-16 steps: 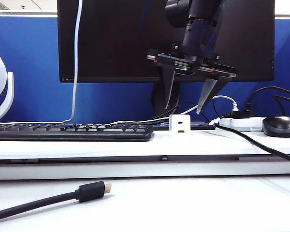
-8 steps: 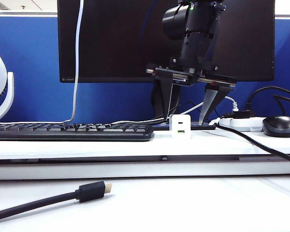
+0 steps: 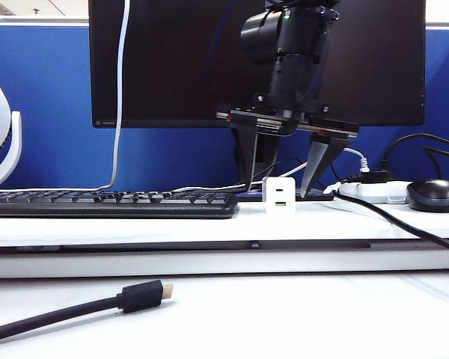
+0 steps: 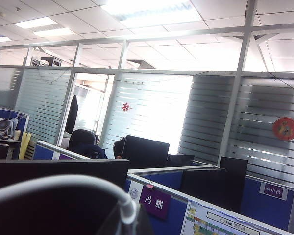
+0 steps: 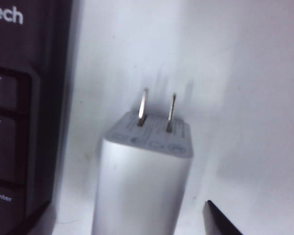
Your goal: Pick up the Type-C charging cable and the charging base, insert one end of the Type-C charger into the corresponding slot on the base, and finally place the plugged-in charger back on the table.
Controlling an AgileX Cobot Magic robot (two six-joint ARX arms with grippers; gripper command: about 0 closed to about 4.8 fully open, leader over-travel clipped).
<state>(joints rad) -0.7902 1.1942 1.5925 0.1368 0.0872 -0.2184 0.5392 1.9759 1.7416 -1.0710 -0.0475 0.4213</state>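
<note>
White Type-C charging cable (image 3: 118,90) hanging down at far left, long axis vertical. Left gripper outside exterior view, fingers together. White charging base (image 3: 278,196) upright on raised desk (image 3: 135,224) shelf beside keyboard (image 3: 108,203), ports facing camera, prongs (image 5: 157,110) pointing backward. Right gripper (image 3: 278,183) lowered around base, fingers (image 3: 311,166) apart, not touching.

Right gripper (image 3: 279,176) straddling charging base (image 3: 278,196) on shelf; keyboard (image 3: 112,203) to its left, power strip (image 3: 374,192) right, monitor (image 3: 179,60) prob. behind.
</note>
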